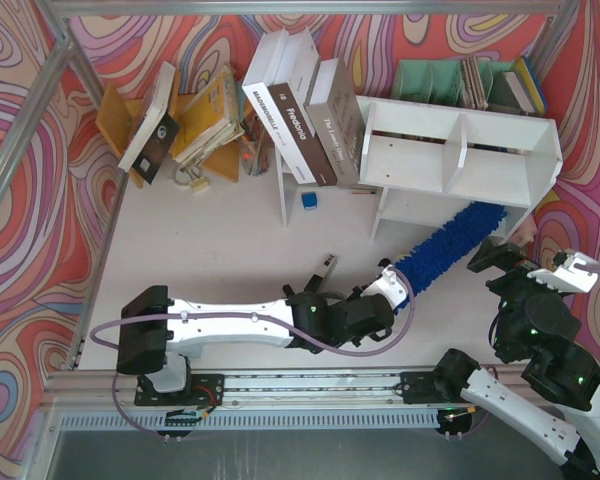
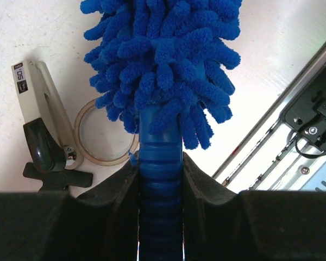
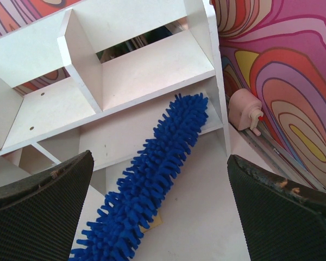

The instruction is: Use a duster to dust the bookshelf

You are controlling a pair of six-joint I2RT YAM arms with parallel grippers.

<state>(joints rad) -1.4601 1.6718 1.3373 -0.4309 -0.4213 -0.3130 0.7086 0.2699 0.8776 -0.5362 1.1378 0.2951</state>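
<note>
Left wrist shows jaws clamped on duster [image 2: 160, 81] handle.

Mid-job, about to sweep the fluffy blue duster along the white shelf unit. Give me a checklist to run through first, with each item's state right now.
1. Grip: left gripper shut on the ribbed handle of the fluffy bright-blue microfibre duster: ok.
2. Duster head reaches the white wooden two-compartment bookshelf, tip at its lower right part: ok.
3. Head actually pressing on the wood: cannot tell.
4. Right gripper open, empty, held off to the right of the duster: ok.
5. Both compartments free of items: ok.
6. Space beside the left wrist: a clear tape ring and a grey-and-black hand tool lie close to the handle: not ok.
</note>
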